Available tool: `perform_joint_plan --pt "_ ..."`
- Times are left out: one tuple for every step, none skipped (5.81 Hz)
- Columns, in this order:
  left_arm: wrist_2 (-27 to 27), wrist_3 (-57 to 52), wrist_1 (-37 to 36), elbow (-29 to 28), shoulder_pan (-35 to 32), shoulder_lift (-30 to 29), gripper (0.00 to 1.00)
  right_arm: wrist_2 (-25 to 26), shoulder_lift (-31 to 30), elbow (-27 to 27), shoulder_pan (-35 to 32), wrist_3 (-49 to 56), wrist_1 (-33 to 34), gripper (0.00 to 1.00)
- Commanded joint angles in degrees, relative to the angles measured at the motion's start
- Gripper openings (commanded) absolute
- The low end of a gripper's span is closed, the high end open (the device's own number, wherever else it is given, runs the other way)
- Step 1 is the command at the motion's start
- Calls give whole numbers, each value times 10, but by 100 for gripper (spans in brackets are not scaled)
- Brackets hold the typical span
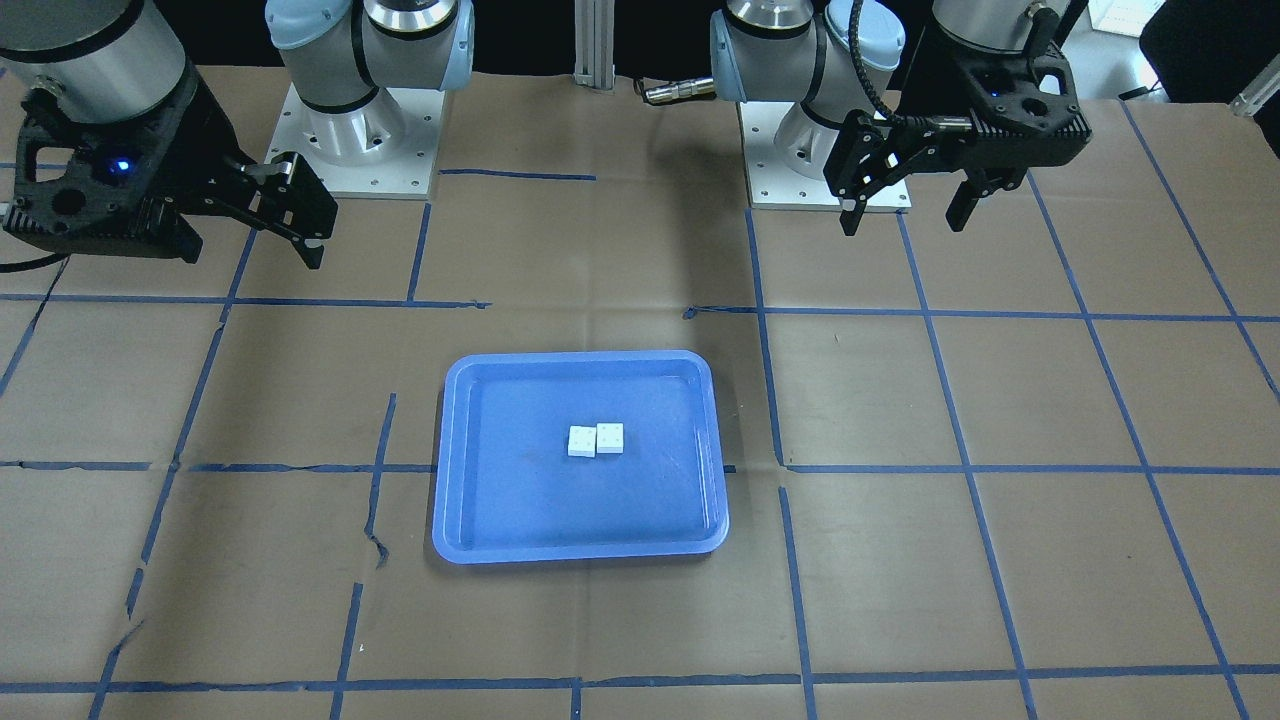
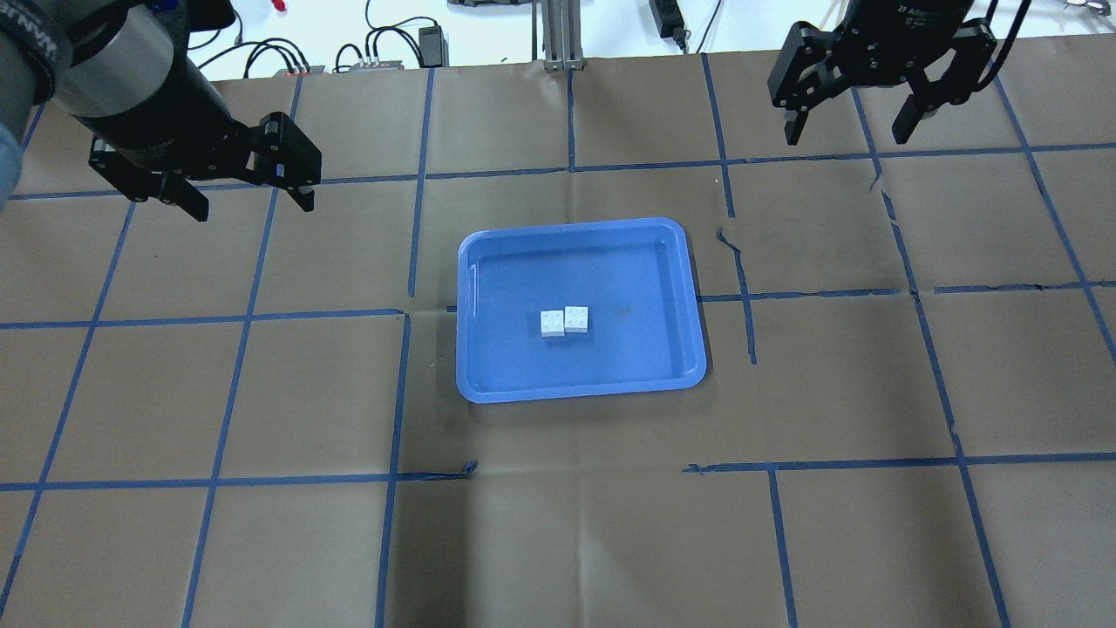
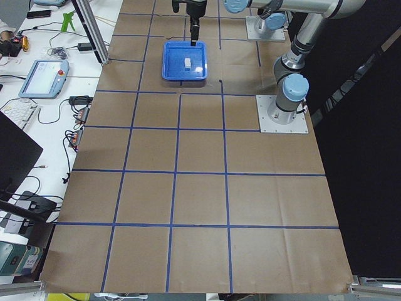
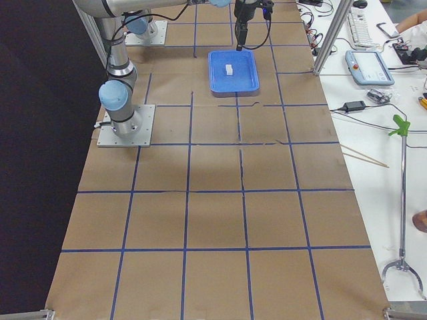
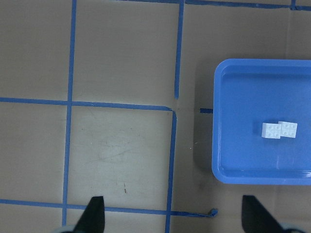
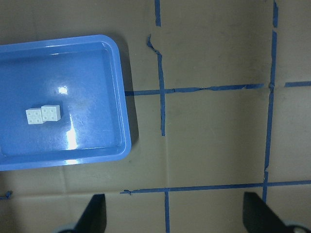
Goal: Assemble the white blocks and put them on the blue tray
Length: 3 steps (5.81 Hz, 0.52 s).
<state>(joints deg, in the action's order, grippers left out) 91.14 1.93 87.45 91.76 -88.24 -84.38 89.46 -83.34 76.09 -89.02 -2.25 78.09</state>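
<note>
Two white blocks (image 1: pixel 595 440) lie side by side and touching near the middle of the blue tray (image 1: pixel 520 500). I cannot tell whether they are joined. They also show in the overhead view (image 2: pixel 563 321) on the tray (image 2: pixel 628 349). My left gripper (image 2: pixel 253 208) is open, empty and high over the table, away from the tray's left side. Its wrist view shows the blocks (image 5: pixel 280 130) in the tray (image 5: pixel 243 145). My right gripper (image 2: pixel 846 137) is open, empty and high to the tray's far right. Its wrist view shows the blocks (image 6: pixel 44 114) in the tray (image 6: pixel 73 63).
Brown paper with a blue tape grid covers the table, torn in places (image 2: pixel 881 183). The two arm base plates (image 1: pixel 350 150) (image 1: pixel 820 170) stand at the robot's edge. An aluminium post (image 2: pixel 558 35) stands at the far edge. A desk with a pendant (image 3: pixel 44 75) lies beyond.
</note>
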Motion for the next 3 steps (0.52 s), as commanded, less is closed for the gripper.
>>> perform_joint_plan --pt "0 0 0 0 0 0 99 -1 -28 57 1 -6 10 100" --pt "0 0 0 0 0 0 99 0 -29 57 1 -6 15 100" --pt "0 0 0 0 0 0 99 0 -29 57 1 -7 15 100"
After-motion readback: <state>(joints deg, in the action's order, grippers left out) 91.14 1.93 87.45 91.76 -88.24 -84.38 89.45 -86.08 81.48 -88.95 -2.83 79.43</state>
